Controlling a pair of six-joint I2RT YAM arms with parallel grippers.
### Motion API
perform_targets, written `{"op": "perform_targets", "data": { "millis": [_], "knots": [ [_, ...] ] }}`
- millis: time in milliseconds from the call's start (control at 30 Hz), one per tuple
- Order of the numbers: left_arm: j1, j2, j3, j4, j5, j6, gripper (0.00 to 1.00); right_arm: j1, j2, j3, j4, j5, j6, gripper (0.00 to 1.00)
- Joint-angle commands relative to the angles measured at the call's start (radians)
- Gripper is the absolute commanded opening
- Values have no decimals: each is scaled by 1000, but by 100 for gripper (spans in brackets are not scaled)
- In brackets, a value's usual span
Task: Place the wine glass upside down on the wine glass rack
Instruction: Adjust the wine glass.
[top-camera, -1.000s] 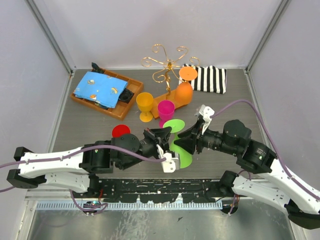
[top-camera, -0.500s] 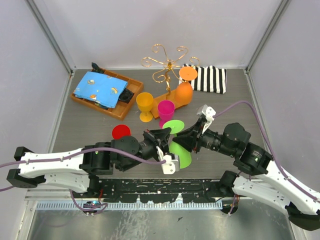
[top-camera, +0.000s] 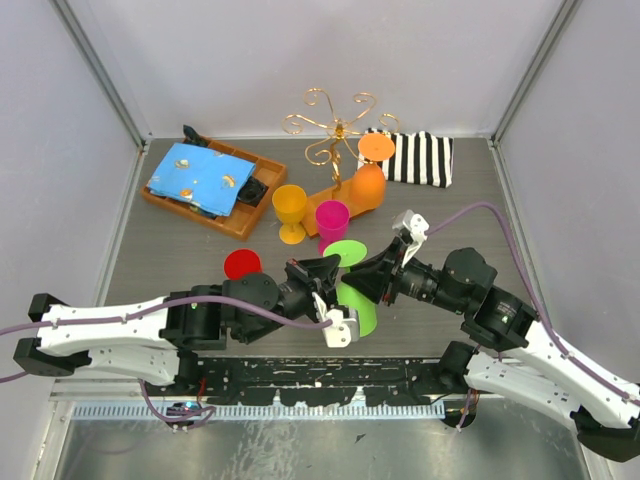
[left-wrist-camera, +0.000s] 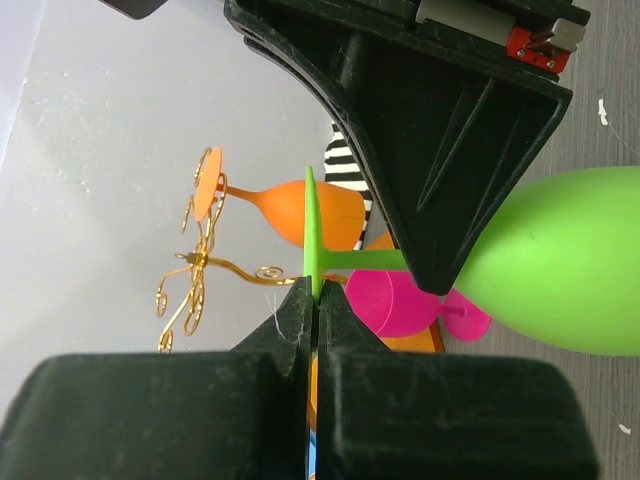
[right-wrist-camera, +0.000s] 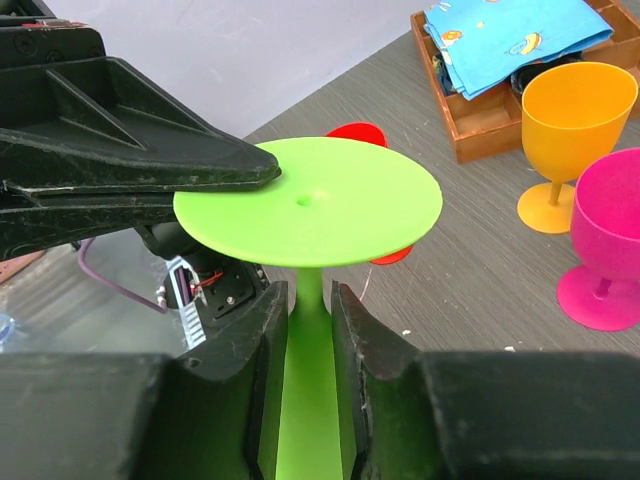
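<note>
The left gripper (left-wrist-camera: 315, 290) pinched the green wine glass (right-wrist-camera: 310, 200) by its foot's rim while the right gripper (right-wrist-camera: 308, 295) was closing around the stem — the wine glass rack (top-camera: 338, 130) stood well beyond both.

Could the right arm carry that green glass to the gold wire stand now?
Probably not yet. The right gripper is still closing around the stem of the green glass, but the left gripper clamps its foot. Once that lets go, the rack looks reachable by lifting over the pink glass and yellow glass.
</note>
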Motion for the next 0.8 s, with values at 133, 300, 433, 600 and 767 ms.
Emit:
{"op": "perform_targets", "data": {
  "millis": [133,300,433,600,767],
  "knots": [
    [-3,-13,1,92,-31,1,0,6,1,-3,49,-29,25,12],
    [-3,-19,3,97,-32,-3,0,7,-19,-18,76,-26,23,24],
    [-3,-17,8,96,-30,-5,0,7,-14,-27,104,-54,20,39],
    [-3,-8,13,96,-26,-5,0,6,7,-33,124,-71,21,40],
    [-2,1,14,97,-22,-6,0,7,16,-40,142,-54,34,32]
  ]
}}
